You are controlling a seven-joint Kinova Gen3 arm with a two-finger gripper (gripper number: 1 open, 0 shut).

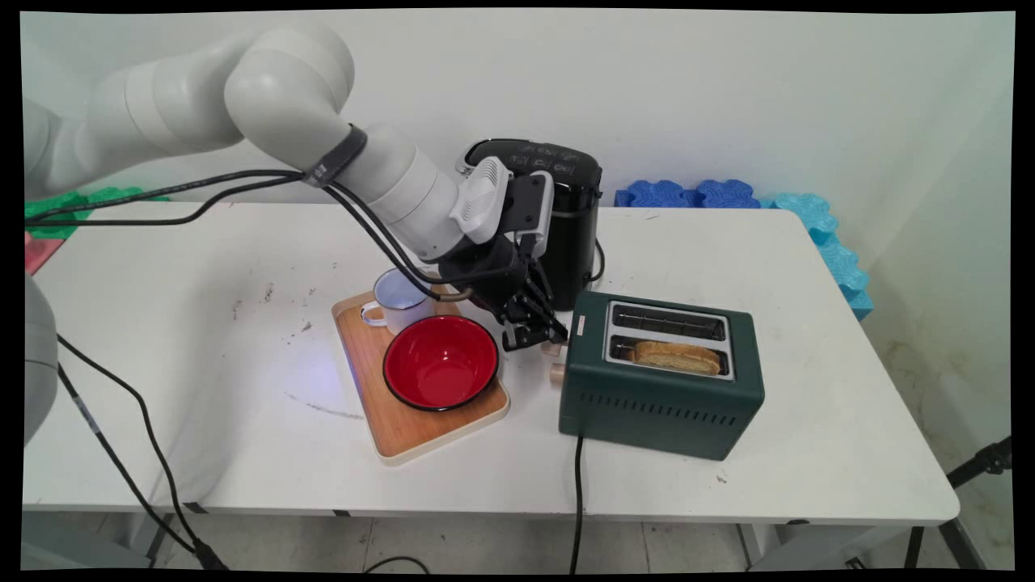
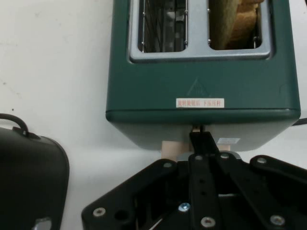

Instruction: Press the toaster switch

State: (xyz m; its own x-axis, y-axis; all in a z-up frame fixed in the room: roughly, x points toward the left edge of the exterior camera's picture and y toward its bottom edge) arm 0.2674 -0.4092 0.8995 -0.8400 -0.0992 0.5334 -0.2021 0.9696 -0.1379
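Now pressed-together jaws (image 2: 201,136) touch the boxy green toaster's (image 1: 663,396) wooden lever (image 2: 169,147).

The hand (image 1: 540,338) is hemmed between the green toaster (image 1: 659,404), the black coffee maker (image 1: 570,234) and the wooden tray (image 1: 404,428); open table (image 1: 202,339) is left beyond.

A white worktop (image 1: 768,242) stands against a plain pale wall (image 1: 728,89); blue foam mats (image 1: 695,194) line its far edge, grey floor below.
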